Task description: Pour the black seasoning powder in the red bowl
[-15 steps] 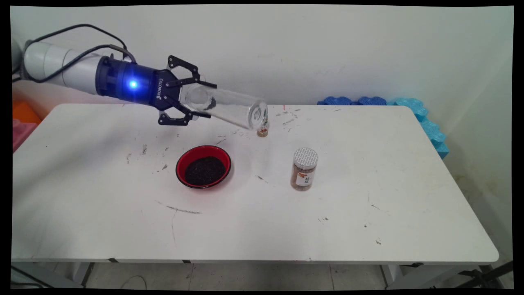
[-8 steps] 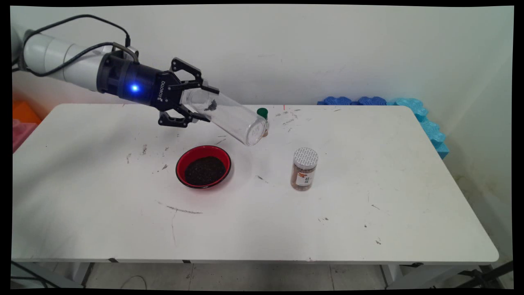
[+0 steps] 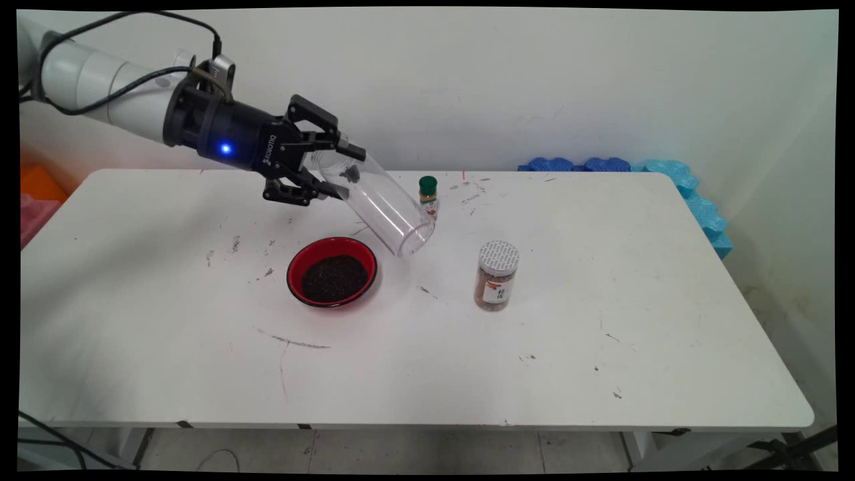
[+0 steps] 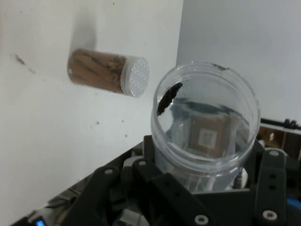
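Observation:
My gripper (image 3: pixel 342 174) is shut on the mouth end of a clear plastic jar (image 3: pixel 384 204), held above the table. The jar slants down to the right, and its free end hangs just right of a red bowl (image 3: pixel 292 270) of dark grains. A small dark clump sticks to the jar's inner wall near the fingers. In the hand view the jar (image 4: pixel 207 117) rises from the gripper (image 4: pixel 207 181), and the dark clump (image 4: pixel 167 99) shows under its rim. A brown spice jar with a white lid (image 4: pixel 108 73) is seen beyond it.
The brown spice jar with the white lid (image 3: pixel 497 275) stands right of the bowl. A small green-capped bottle (image 3: pixel 428 197) stands behind the clear jar's free end. Blue foam blocks (image 3: pixel 681 180) line the table's back right corner. Orange and pink items (image 3: pixel 37 194) sit past the left edge.
The clear jar has tipped from nearly level to steeply slanted, its free end dropping toward the table right of the bowl. The green-capped bottle behind it is uncovered.

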Controlling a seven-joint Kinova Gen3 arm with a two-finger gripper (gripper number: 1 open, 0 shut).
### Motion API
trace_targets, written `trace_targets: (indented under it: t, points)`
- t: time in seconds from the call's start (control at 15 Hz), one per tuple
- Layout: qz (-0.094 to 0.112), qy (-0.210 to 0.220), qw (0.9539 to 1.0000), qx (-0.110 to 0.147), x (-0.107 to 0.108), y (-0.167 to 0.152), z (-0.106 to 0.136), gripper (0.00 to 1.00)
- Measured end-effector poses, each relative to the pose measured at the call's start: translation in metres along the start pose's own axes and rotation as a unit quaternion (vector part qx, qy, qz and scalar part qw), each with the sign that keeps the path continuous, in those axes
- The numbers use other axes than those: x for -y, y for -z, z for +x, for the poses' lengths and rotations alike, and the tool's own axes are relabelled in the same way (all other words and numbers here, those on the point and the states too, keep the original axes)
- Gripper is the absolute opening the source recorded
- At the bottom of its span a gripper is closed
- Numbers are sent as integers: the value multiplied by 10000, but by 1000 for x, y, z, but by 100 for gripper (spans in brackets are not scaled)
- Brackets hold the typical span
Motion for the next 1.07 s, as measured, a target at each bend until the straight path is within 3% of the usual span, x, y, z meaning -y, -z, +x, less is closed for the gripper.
trace_targets:
  t: [0.33,0.6,0.87,1.07]
  points:
    - [166,-834,9963,99,-13,-6,-9,0]
    - [242,-1460,9888,174,-22,-12,-14,0]
    - [242,-2211,9746,252,-30,-17,-20,0]
    - [186,-2775,9602,267,-35,-20,-24,0]
